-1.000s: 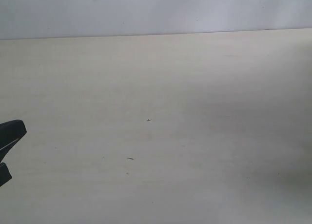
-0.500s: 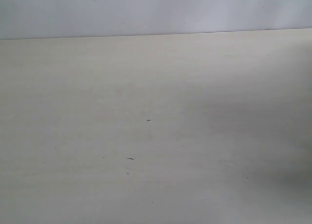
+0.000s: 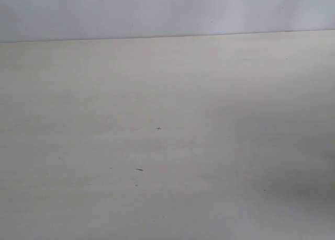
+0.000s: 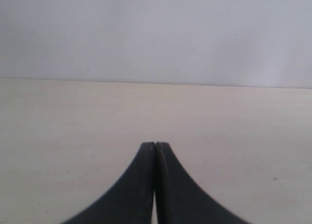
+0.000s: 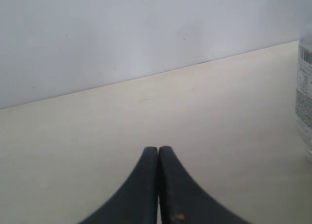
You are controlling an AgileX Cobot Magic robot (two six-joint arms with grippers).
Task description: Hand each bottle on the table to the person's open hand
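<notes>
table [image 3: 220, 93] fills the exterior view from the near border to its far edge: flat pale beige, open surface across the full width. Two small marks on it around mid-width: a short dark dash [image 3: 139, 170] nearer, a tiny speck [image 3: 158, 128] a bit farther back. A soft shadow [image 3: 309, 198] lies over the near right corner. The far edge runs straight and almost level, with a plain pale wall [image 3: 157, 12] right behind it.

Task item: one clear bottle [image 5: 305, 87] with a printed label, upright on the table. It shows in the right wrist view only, cropped by the frame border. It sits beyond the fingertips and off to one side, well apart from them. Cap is out of frame, so I can't tell which bottle it is.

Pose:
- left gripper [image 4: 155, 146]: black fingers pressed together tip to tip, closed on nothing, aimed low over bare table toward the far edge and wall.
- right gripper [image 5: 158, 149]: same, fully closed and empty, with a small orange fleck [image 5: 179, 216] on one finger. The table's far edge slants across its view, so this wrist faces the wall at an angle.

Arm links are out of frame, so joint pose can't be told.
</notes>
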